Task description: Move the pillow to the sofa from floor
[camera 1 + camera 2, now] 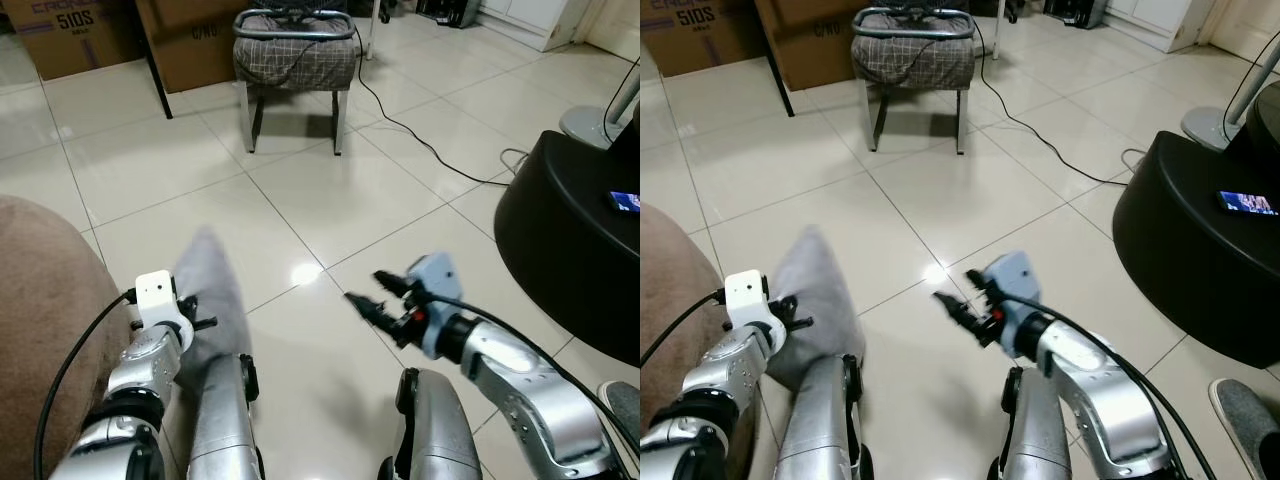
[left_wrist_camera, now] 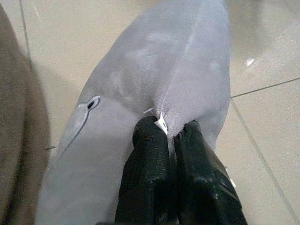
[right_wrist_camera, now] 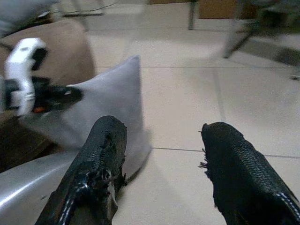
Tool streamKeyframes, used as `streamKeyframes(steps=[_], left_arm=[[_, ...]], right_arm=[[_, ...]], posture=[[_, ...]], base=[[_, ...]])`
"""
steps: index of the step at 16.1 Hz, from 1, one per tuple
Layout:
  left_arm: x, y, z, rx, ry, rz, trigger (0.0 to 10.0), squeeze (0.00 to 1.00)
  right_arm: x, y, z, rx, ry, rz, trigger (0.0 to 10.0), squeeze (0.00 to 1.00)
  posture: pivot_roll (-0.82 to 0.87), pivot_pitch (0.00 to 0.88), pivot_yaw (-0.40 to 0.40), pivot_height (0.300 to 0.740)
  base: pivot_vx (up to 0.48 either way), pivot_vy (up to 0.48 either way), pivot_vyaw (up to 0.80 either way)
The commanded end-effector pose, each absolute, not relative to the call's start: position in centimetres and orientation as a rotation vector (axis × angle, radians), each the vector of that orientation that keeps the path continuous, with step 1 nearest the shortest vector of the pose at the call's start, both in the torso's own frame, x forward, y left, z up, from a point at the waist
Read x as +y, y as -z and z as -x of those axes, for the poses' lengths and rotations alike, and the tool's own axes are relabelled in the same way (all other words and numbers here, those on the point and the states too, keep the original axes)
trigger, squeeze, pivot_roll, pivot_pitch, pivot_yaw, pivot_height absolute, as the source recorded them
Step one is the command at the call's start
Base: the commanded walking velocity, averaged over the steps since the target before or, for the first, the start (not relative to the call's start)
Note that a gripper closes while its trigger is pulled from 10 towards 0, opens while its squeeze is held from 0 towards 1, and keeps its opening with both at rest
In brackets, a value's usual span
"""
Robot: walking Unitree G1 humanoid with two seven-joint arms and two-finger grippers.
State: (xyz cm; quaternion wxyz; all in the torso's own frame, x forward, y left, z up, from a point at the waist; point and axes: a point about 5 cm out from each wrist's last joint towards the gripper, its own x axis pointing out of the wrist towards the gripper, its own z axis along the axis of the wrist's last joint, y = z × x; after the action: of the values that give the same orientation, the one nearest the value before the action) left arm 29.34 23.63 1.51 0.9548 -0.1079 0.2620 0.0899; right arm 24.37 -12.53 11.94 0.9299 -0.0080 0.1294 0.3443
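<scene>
The left gripper (image 2: 168, 133) has its two black fingers (image 2: 145, 159) clenched on a seam of the soft grey fabric pillow (image 2: 154, 79), pinching it by the small white tag. The pillow is held up above the glossy cream tiled floor (image 1: 330, 210), rising to a point, just beside the brown upholstered sofa (image 1: 40, 300) at the robot's left. The right gripper (image 3: 161, 140) hangs over the tiles with its fingers spread wide and nothing between them, near the pillow's edge but apart from it. Farther off sits a metal-framed chair with a checked grey cushion (image 1: 295, 55), a black cable (image 1: 400, 125) trailing away from it across the floor. Brown cardboard boxes (image 1: 75, 35) stand behind. On the right, a round black ottoman (image 1: 580, 230) carries a lit phone (image 1: 625, 201).
</scene>
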Motion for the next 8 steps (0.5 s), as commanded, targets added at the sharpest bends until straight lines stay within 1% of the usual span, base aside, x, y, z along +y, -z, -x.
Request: streamKeyframes(steps=[1, 2, 4, 5, 6, 7, 8], left_arm=[[23.6, -3.3, -30.3, 0.447, -0.160, 0.243, 0.0, 0.00], [23.4, -4.4, -30.7, 0.403, -0.147, 0.251, 0.0, 0.00], [22.7, -7.1, -31.2, 0.305, -0.084, 0.236, 0.0, 0.00], [22.1, -9.6, -31.3, 0.201, -0.039, 0.169, 0.0, 0.00], [21.5, -11.9, -31.1, 0.113, -0.020, 0.105, 10.0, 0.00], [21.2, -13.4, -30.9, 0.053, -0.018, 0.062, 10.0, 0.00], [20.9, -14.4, -30.5, 0.008, -0.009, 0.014, 10.0, 0.00]], right_arm=[[-13.3, -11.9, -24.7, 0.246, -0.634, 0.014, 10.0, 0.00], [-13.6, -12.0, -25.0, 0.223, -0.576, 0.035, 10.0, 0.00], [-14.1, -12.0, -25.4, 0.197, -0.472, 0.022, 10.0, 0.00], [-14.7, -12.2, -25.7, 0.164, -0.381, 0.000, 10.0, 0.00], [-15.1, -12.4, -26.1, 0.137, -0.280, -0.018, 10.0, 0.00], [-15.2, -12.4, -26.3, 0.120, -0.222, -0.035, 10.0, 0.00], [-14.9, -12.6, -26.4, 0.106, -0.218, -0.026, 10.0, 0.00]], posture=[[-0.03, 0.000, 0.014, 0.526], [-0.03, 0.000, 0.013, 0.526], [-0.01, 0.000, 0.016, 0.526], [0.00, 0.000, 0.015, 0.530], [0.01, 0.000, 0.014, 0.540], [0.01, 0.000, 0.020, 0.550], [0.01, 0.000, 0.021, 0.560]], base=[[0.000, 0.000, 0.00], [0.000, 0.000, 0.00], [0.000, 0.000, 0.00], [0.000, 0.000, 0.00], [0.000, 0.000, 0.00], [0.000, 0.000, 0.00], [0.000, 0.000, 0.00]])
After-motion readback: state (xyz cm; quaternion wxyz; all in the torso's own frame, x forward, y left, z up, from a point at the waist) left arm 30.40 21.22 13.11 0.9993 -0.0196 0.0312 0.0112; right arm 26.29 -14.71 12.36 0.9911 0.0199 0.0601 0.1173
